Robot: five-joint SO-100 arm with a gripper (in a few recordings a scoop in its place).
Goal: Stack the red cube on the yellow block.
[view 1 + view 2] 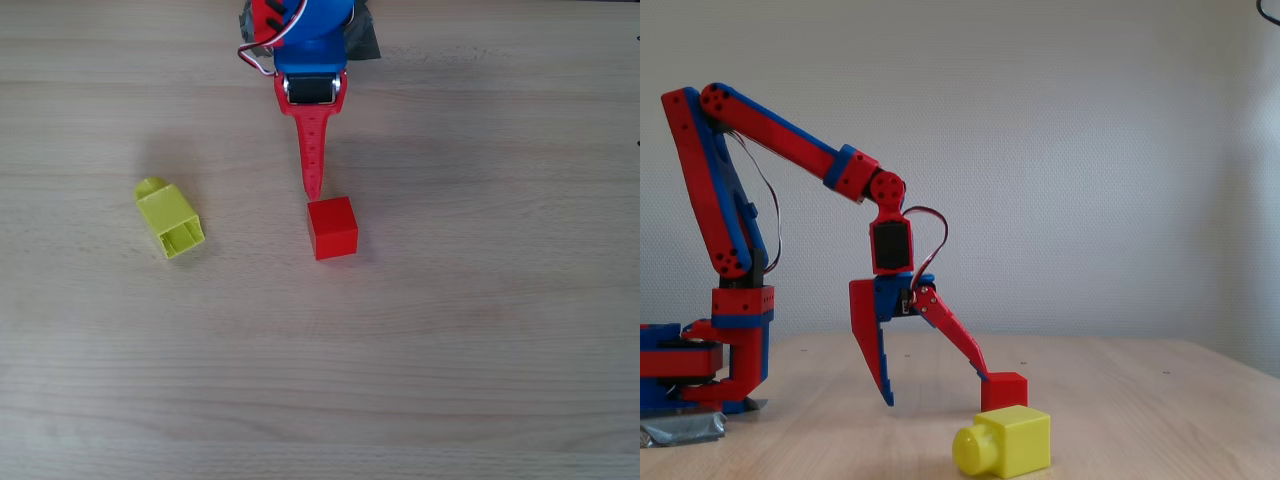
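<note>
- Reach-for-pickup stage: the gripper (936,388) is spread wide and holding nothing. One finger tip touches the red cube (332,227), or nearly does.
- In the overhead view the yellow block (170,220) lies on its side, well left of the cube.
- Next, I'd say: straddle the cube, then close.

From overhead, the red cube (332,227) sits on the table (480,350) just beyond the tip of one gripper (313,190) finger, with the yellow block (169,218) well off to its left.
</note>
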